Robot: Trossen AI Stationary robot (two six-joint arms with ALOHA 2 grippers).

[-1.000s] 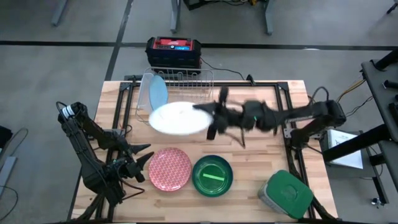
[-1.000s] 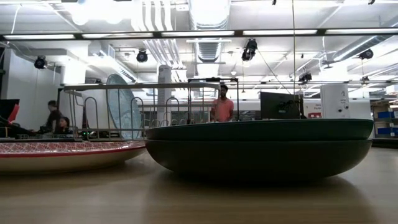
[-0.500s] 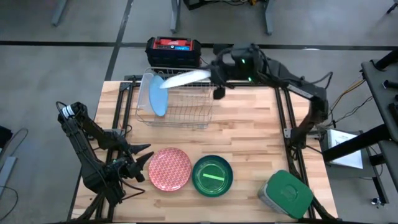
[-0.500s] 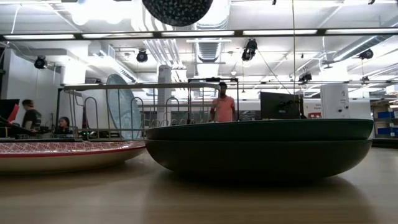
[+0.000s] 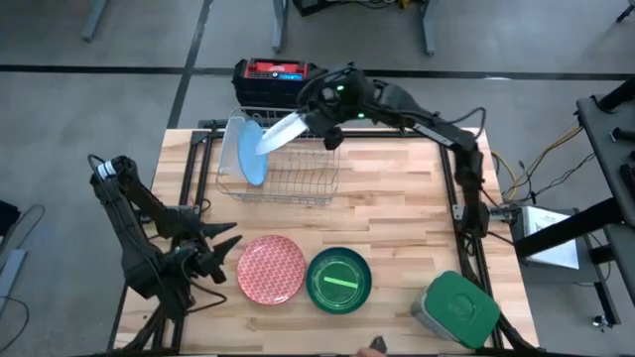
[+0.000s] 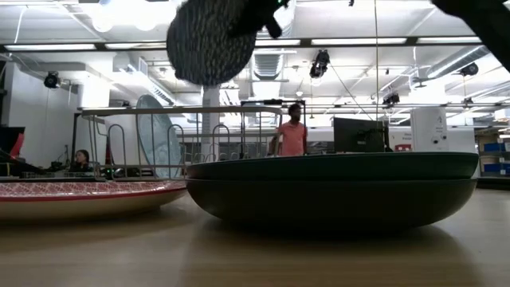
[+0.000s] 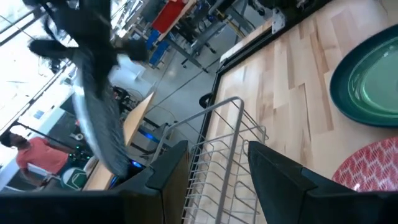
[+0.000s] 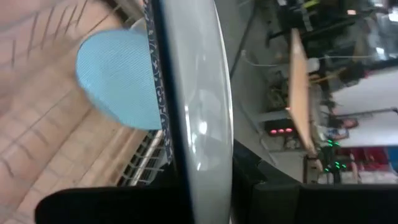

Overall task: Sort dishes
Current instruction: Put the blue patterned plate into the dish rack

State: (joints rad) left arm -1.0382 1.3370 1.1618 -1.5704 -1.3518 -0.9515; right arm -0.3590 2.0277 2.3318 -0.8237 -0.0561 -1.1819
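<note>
The white plate (image 5: 286, 130) is in the upper middle of the high view, held tilted in the air over the back part of the wire rack (image 5: 298, 174). The right gripper (image 5: 316, 117) is clamped on its rim, at the side toward the right of the frame. In the low view the underside of this plate (image 6: 209, 40) shows at the top, above the rack's bars (image 6: 191, 112).

Inside the rack, at its left end, a light blue plate (image 5: 250, 152) stands on its edge. The other slots of the rack hold nothing that I can see.

In the lower middle of the high view, the reddish patterned plate (image 5: 270, 269) and the dark green bowl (image 5: 339, 280) lie flat on the wooden table (image 5: 397, 208), just beside each other. A grey container with a green lid (image 5: 456, 308) sits at the lower right corner.

The left gripper (image 5: 226, 247) hovers at the lower left, near the reddish plate, with its fingers (image 7: 283, 174) apart and holding nothing.
</note>
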